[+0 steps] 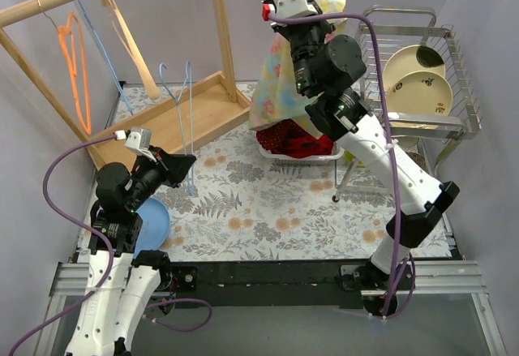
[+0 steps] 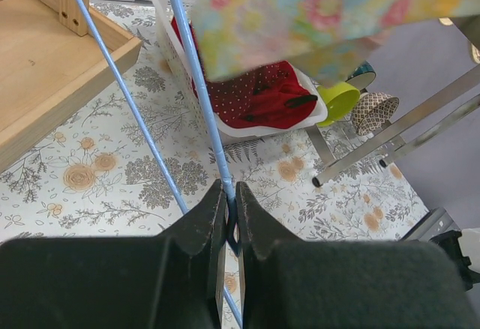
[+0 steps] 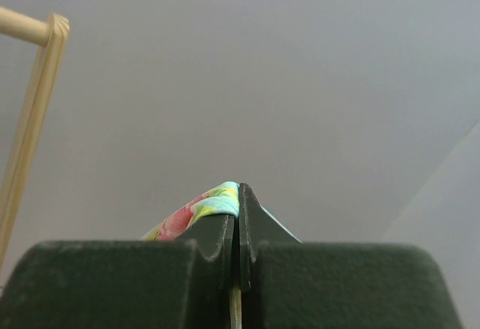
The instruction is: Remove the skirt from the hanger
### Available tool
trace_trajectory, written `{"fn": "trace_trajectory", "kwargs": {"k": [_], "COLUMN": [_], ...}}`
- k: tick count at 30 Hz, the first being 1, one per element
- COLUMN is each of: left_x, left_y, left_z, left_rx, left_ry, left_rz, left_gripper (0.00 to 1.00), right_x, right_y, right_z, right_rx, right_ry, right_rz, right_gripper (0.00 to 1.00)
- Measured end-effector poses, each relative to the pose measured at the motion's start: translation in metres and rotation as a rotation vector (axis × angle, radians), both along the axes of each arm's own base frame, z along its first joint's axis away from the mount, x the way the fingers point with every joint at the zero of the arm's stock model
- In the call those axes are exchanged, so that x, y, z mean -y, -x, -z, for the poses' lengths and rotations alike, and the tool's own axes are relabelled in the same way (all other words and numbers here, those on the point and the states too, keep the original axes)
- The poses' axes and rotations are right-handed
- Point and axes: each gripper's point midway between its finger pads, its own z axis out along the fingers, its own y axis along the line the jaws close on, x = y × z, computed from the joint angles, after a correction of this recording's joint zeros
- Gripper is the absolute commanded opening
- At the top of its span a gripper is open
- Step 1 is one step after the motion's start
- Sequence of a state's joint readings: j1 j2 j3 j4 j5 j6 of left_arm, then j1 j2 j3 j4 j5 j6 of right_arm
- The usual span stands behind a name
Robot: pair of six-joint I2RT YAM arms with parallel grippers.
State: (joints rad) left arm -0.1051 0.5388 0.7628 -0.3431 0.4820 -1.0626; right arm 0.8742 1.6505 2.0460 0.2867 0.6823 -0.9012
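My right tool (image 3: 238,194) pinches only a small fold of the floral skirt (image 1: 274,88), which hangs below it over the basket (image 1: 324,155); that thin hold could slip, or the hem could snag the dish rack (image 1: 458,56) beside it. My left tool (image 2: 231,194) clamps the blue hanger (image 2: 200,97), with the wooden rack (image 1: 220,32) just beyond.

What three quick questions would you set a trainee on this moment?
1. True or false: the left gripper is shut on the blue hanger.
2. Pick one: what does the right gripper hold? A. a plate; B. the floral skirt; C. the orange hanger.
3. Short answer: what lies in the white basket?

Key: 1. True. 2. B. 3. A red cloth.
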Motion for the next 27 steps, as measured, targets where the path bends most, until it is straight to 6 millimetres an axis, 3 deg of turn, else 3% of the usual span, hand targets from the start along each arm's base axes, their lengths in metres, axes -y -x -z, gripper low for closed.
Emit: {"fn": "trace_trajectory", "kwargs": {"k": [5, 8, 13, 18, 21, 27], "left_x": [0.000, 0.000, 0.000, -0.001, -0.002, -0.002], "left_y": [-0.002, -0.001, 0.005, 0.009, 0.011, 0.011], "left_z": [0.006, 0.007, 0.004, 0.001, -0.002, -0.004], "left_rx": [0.024, 0.045, 0.103, 0.138, 0.152, 0.159], "left_ry": [0.003, 0.005, 0.011, 0.014, 0.015, 0.016], "left_rz": [0.000, 0.001, 0.000, -0.002, -0.003, -0.003], "left_gripper": [0.00, 0.00, 0.00, 0.00, 0.00, 0.00], "right_x": [-0.007, -0.002, 0.021, 0.052, 0.067, 0.090], "right_y": [-0.047, -0.073, -0.111, -0.122, -0.117, -0.098], "right_z": [0.038, 0.062, 0.116, 0.161, 0.161, 0.130], "right_rx": [-0.068, -0.107, -0.212, -0.282, -0.277, -0.215], "right_ry": [0.034, 0.056, 0.115, 0.240, 0.280, 0.256], "right_rz": [0.012, 0.047, 0.197, 0.425, 0.539, 0.672], "right_gripper": [0.01, 0.01, 0.01, 0.01, 0.01, 0.01]}}
